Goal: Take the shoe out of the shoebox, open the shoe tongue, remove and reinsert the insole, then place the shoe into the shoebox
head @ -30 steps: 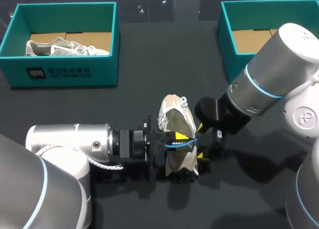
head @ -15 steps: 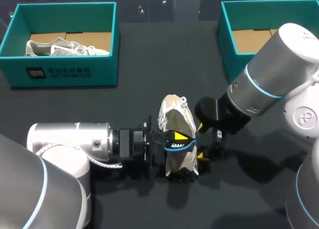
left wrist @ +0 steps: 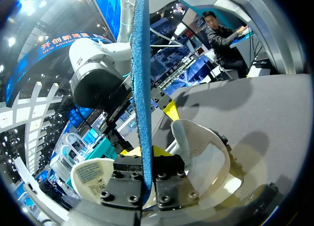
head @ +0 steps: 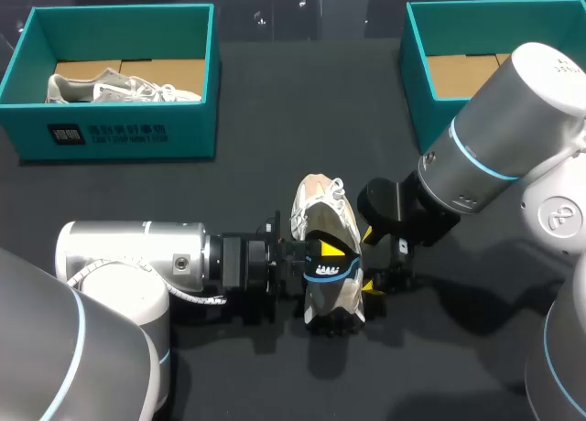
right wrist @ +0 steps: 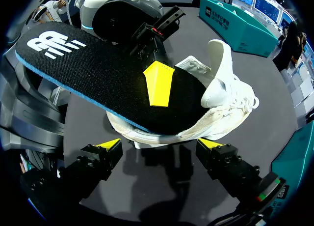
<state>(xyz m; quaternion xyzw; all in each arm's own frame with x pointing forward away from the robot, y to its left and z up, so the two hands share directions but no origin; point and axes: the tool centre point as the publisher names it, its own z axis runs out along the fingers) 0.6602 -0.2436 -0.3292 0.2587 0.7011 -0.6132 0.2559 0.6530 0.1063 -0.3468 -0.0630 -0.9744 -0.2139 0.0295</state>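
Currently, lower centre of the head view: my left gripper (head: 322, 261) is clamped on the black insole (right wrist: 98, 83), which is partly out of the white shoe (head: 320, 210). Right gripper (right wrist: 162, 147) is spread wide just beside the shoe — the teal shoebox (head: 119, 133) sits upper left.

The head camera sits high behind the robot, looking down over the whole table (head: 256, 183), with the shoe (head: 316, 206) at lower centre. Both wrist cameras are in close: the left sees the insole (left wrist: 142, 88) edge-on, the right looks across its top. All three share the shoe.
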